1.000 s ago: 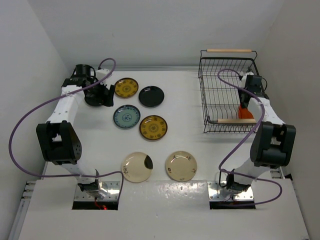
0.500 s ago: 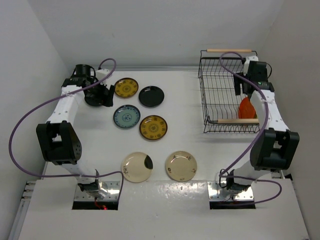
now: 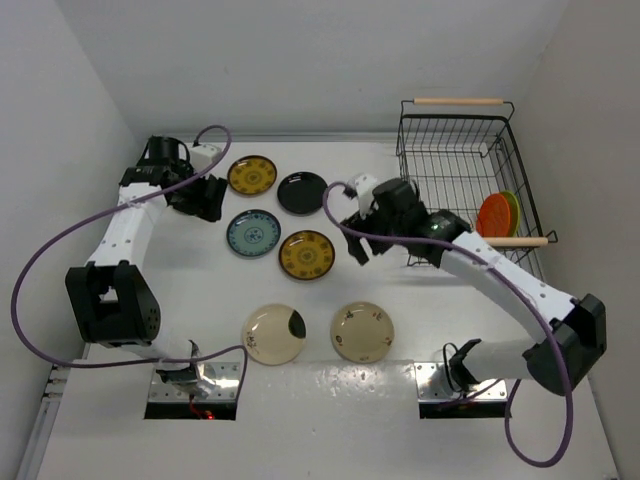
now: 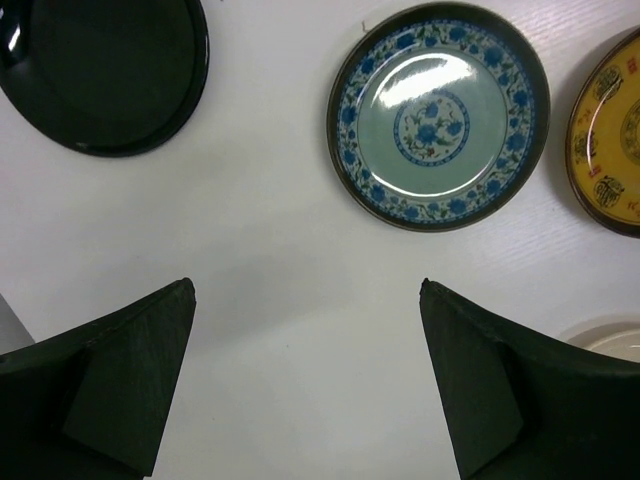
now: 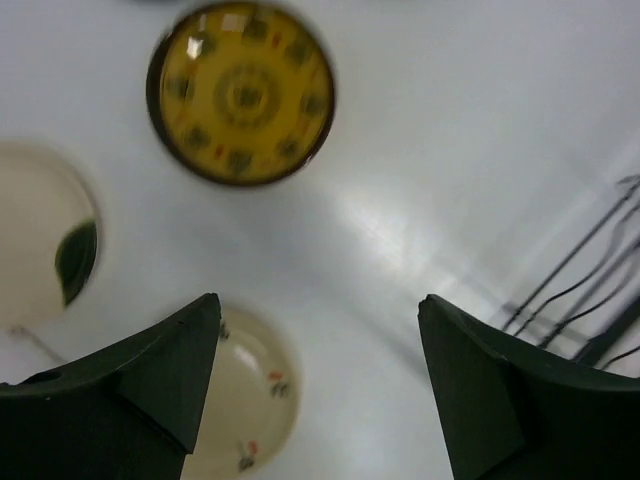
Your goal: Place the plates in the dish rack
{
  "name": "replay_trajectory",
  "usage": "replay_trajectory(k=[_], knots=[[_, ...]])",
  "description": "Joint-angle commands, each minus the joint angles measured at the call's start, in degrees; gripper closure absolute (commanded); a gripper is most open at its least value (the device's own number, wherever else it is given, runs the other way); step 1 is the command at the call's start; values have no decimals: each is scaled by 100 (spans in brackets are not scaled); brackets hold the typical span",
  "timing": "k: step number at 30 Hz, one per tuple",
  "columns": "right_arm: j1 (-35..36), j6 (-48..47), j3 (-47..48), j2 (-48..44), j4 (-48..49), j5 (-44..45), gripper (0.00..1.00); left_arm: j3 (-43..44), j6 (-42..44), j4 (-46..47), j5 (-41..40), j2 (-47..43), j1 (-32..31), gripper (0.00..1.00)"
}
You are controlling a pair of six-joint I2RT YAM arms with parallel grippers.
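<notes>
Right wrist, blurred: right tool (image 5: pixel 320 300) spread, seemingly empty; left tool (image 4: pixel 306 285) spread, empty.

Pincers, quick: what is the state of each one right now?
Left pincer: open, holding nothing.
Right pincer: open, holding nothing.
</notes>
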Motion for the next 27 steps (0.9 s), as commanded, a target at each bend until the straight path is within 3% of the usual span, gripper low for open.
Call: replay_trajectory(k=[1,9,19,27], knots=[[403,1130,-738,-19,-128,0,21,-223,30,72,-327,-278,-115,2],[1589,3190,-1820,-80,-471,1386,19,-575,-23,72,-468,-541,-291,2],[1652,4210,-3173,-10,-146,1494,25,-732,-23,72,-468,-708,-528,2],[1758,4307,-4027,-150,900,1037,52,-786,-23,72,-468,-814,-581,2]])
